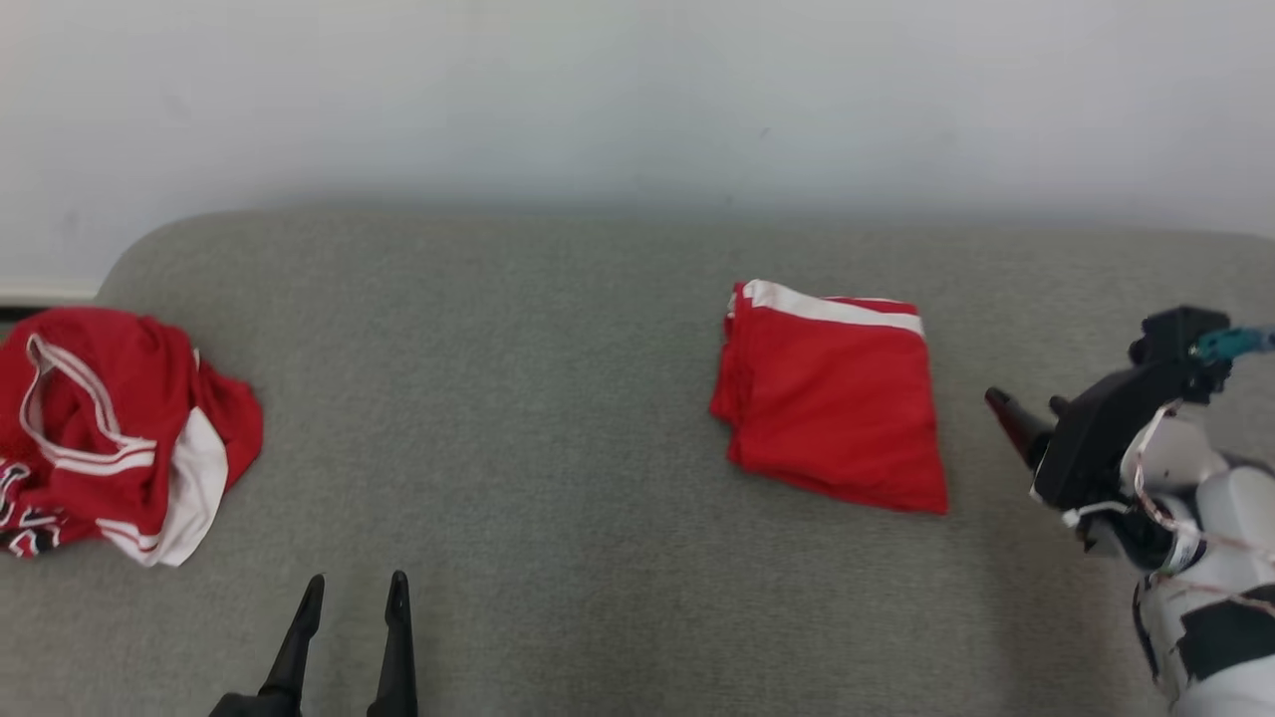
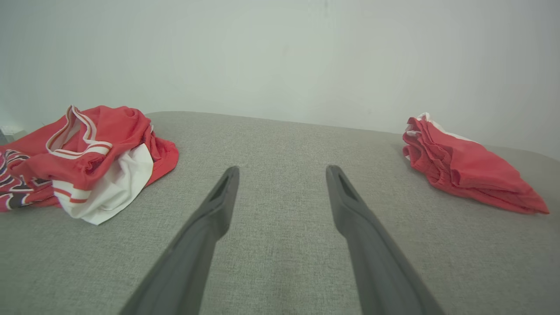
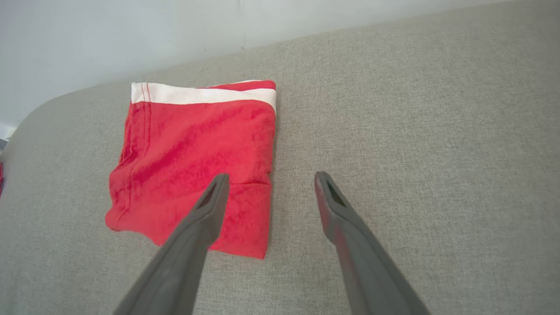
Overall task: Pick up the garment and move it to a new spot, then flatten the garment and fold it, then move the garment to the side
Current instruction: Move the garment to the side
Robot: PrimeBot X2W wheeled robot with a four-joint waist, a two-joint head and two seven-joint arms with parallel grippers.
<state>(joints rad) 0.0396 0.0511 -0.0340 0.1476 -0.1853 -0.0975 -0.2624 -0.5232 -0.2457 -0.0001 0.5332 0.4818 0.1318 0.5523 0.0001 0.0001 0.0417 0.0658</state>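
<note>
- Garment (image 1: pixel 832 398) status for you: the red piece lies folded into a compact rectangle on the grey fabric-covered surface (image 1: pixel 548 418), right of centre in your head view.
- Its white band runs along the far edge, towards the wall (image 1: pixel 598 100), and the stacked layers of the fold show along its left side in the left wrist view (image 2: pixel 468 170).
- In the right wrist view (image 3: pixel 192 162) you see it lying flat, with a slight crease across the near part.
- Nothing holds it; it rests free on the surface.
- Your right gripper (image 1: pixel 1031 408) sits just to the right of the garment, with a strip of bare grey between them in the head view.
- Its two fingers are spread wide with nothing between them; in the right wrist view (image 3: pixel 271 179) one finger crosses in front of the garment's near corner and the other stands over bare surface.
- Your left gripper (image 1: pixel 357 588) is at the lower left, well apart from the folded garment.
- Its fingers are likewise spread and empty, over bare grey surface in the left wrist view (image 2: pixel 282 173).
- At the far left lies a crumpled red and white jersey (image 1: pixel 110 428), bunched in a heap near the surface's edge (image 2: pixel 87 157), with white trim and a white panel facing you.
</note>
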